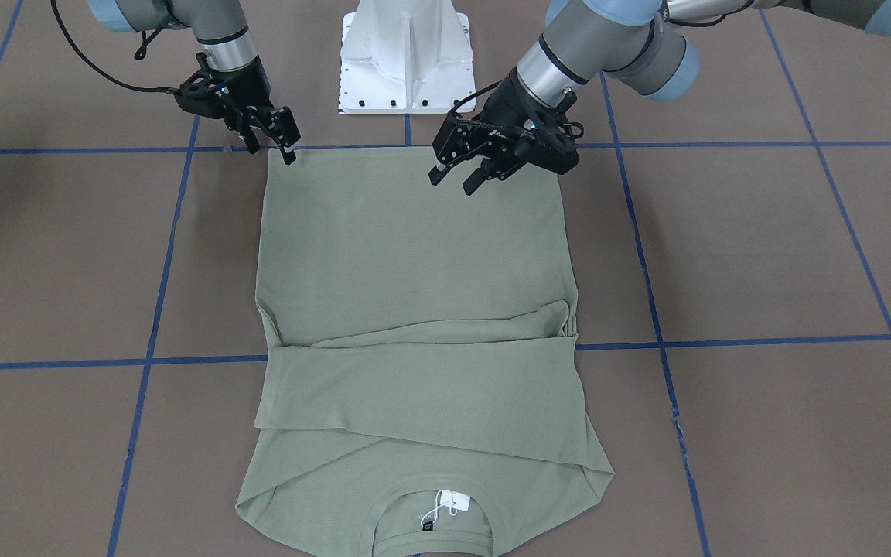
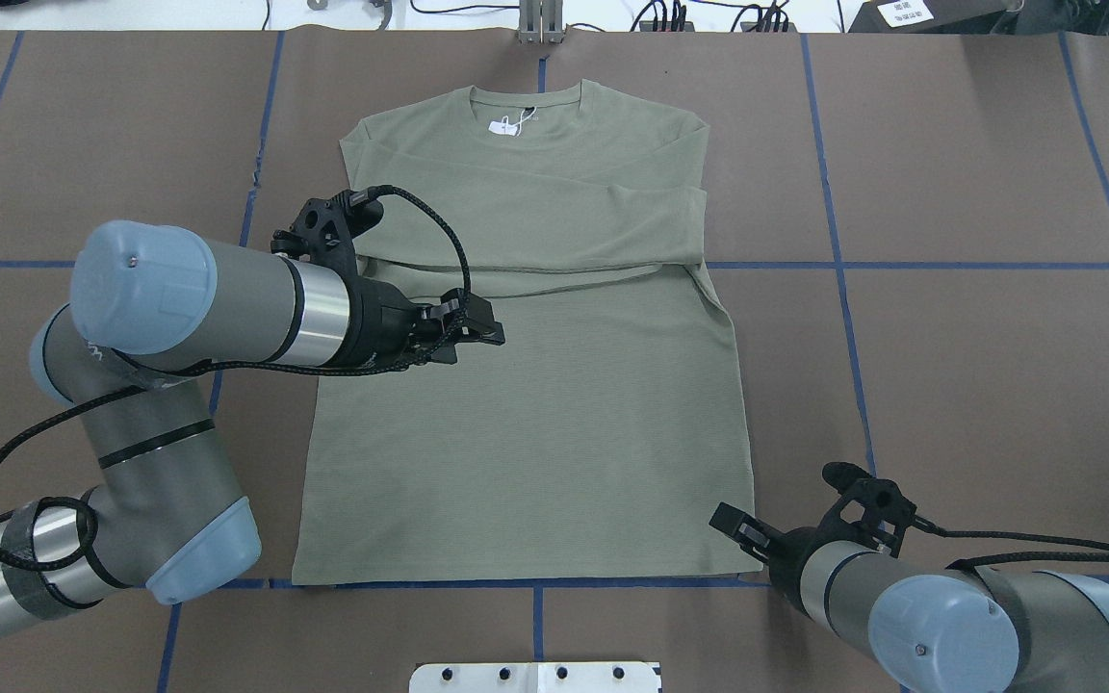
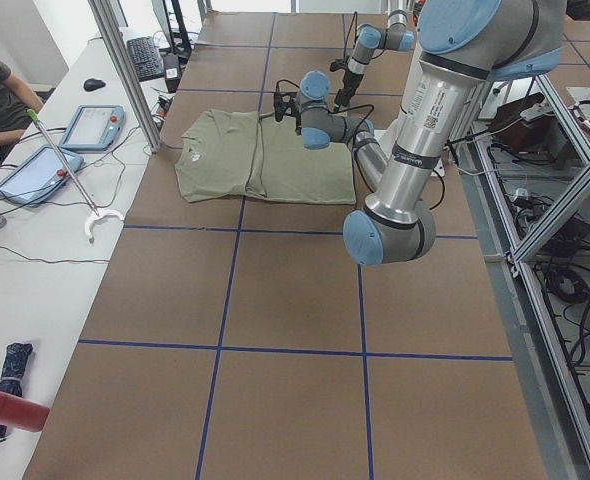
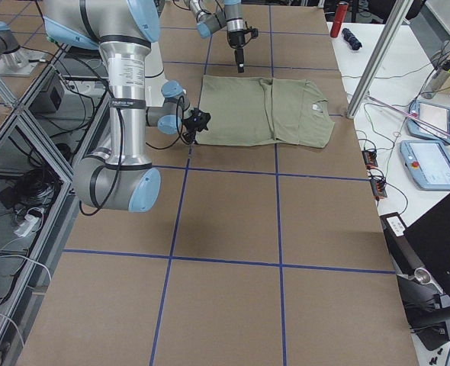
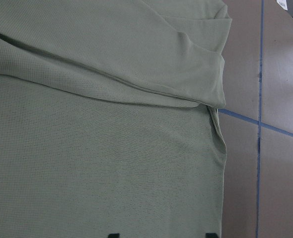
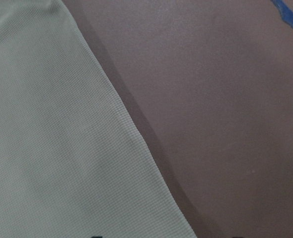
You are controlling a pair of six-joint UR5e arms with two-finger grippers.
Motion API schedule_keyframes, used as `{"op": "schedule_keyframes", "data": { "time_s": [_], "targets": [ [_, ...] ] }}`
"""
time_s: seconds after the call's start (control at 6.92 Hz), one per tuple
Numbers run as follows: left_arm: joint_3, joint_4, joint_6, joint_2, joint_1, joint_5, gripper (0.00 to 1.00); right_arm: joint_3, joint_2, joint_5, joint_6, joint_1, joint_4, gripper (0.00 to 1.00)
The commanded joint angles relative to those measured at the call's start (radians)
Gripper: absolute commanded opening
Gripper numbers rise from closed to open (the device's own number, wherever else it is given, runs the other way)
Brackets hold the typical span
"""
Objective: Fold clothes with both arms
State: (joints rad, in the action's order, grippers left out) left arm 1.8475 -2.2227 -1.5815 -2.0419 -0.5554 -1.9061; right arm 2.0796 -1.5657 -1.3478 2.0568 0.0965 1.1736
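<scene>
Shirt (image 1: 414,255): matt fine-textured knit cloth. Table cover (image 1: 762,255): matt brown paper-like. Left arm (image 2: 319,313): smooth silver metal.

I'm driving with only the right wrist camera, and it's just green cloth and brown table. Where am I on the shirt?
Observer: The right gripper is at a bottom hem corner of the shirt, the end away from the collar.
Operator: Do the sleeves stick out?
Observer: No, both sleeves lie folded across the body.
Operator: Where's the other gripper?
Observer: The left gripper hangs open above the shirt's body.
</scene>
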Motion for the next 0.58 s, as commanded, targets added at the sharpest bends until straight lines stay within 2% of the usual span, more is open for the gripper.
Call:
{"op": "schedule_keyframes", "data": {
  "time_s": [0.0,0.29,0.43],
  "targets": [
    [-0.001,-0.006,0.0,0.011,0.0,-0.001,0.67,-0.001,-0.002,-0.001,0.008,-0.009,0.0,0.85],
    [-0.001,-0.009,0.0,0.012,0.0,0.001,0.68,-0.006,0.0,0.001,0.016,-0.021,0.001,0.83],
    [-0.001,-0.008,0.0,0.012,0.0,0.001,0.68,-0.006,0.0,0.001,0.016,-0.021,0.001,0.71]
  ]
}}
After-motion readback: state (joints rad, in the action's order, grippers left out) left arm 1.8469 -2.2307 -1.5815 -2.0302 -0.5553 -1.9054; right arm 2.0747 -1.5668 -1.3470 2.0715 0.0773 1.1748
